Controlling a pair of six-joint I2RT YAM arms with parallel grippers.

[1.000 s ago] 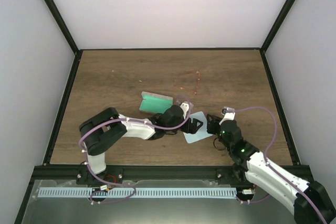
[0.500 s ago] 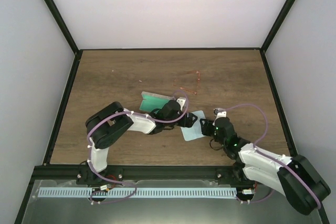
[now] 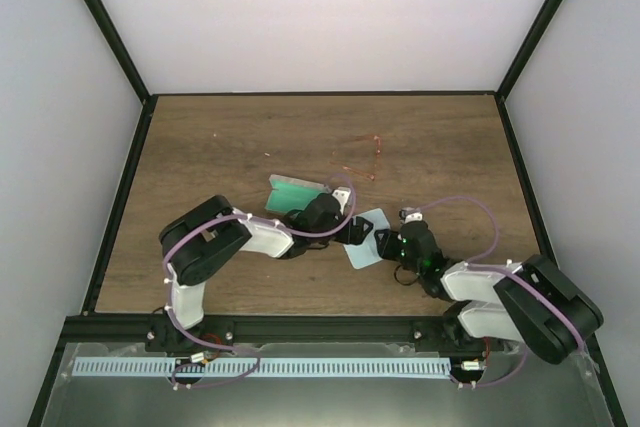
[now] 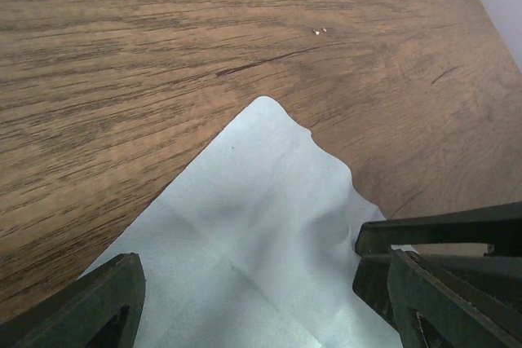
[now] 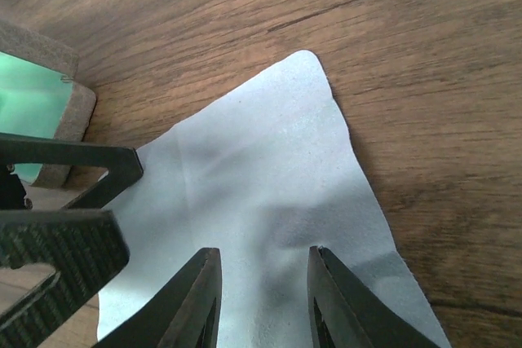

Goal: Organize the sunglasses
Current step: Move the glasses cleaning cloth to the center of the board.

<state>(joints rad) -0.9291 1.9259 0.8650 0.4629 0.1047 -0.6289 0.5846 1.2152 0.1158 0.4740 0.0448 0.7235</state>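
Note:
The sunglasses (image 3: pixel 376 157), a thin red wire frame, lie on the table beyond the middle, away from both grippers. The pale blue cloth (image 3: pixel 364 249) lies flat just right of the grey case with green lining (image 3: pixel 296 193). My left gripper (image 3: pixel 358 230) is open, its jaws spread wide over the cloth's left corner (image 4: pixel 261 234). My right gripper (image 3: pixel 386 244) is open with a narrower gap, low over the cloth's right side (image 5: pixel 261 177). Each wrist view shows the other gripper's black fingers close by, as in the right wrist view (image 5: pixel 65 242). Neither gripper holds anything.
The case's grey edge and green lining show at the left of the right wrist view (image 5: pixel 41 103). A black frame borders the wooden table (image 3: pixel 200 147), with white walls around it. The two grippers are very close together over the cloth.
My right gripper has moved left onto the cloth, its arm folding in. My left gripper has shifted slightly back to the left. The cloth has slid a little left.

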